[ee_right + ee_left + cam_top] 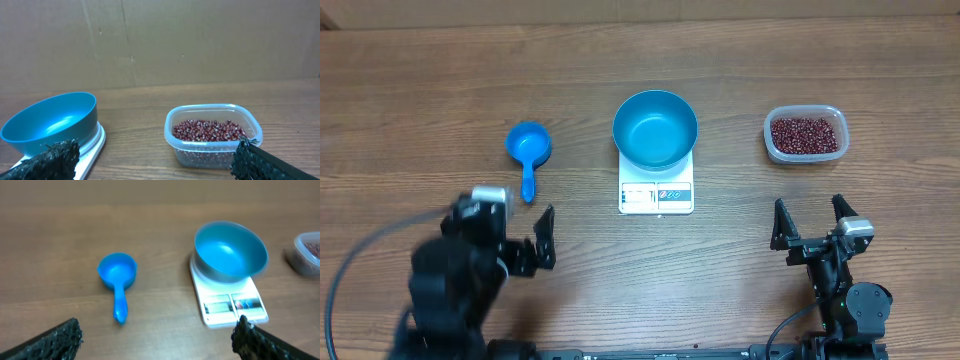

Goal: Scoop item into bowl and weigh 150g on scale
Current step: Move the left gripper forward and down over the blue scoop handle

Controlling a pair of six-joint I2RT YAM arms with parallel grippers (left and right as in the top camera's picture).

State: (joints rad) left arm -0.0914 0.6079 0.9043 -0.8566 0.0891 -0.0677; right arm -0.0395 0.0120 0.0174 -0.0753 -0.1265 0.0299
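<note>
- Near edge, left: left gripper, fingers spread wide, holding nothing.
- Near edge, right: right gripper, also wide and empty.
- Just beyond the left gripper: blue scoop. Long axis runs near to far, handle end toward the fingers, cup away. The left arm is clearly the nearer.
- Centre of table: scale carrying the bowl, which is empty.
- Right of the scale, straight out from the right gripper: clear tub holding the beans, well apart from the scoop.
</note>
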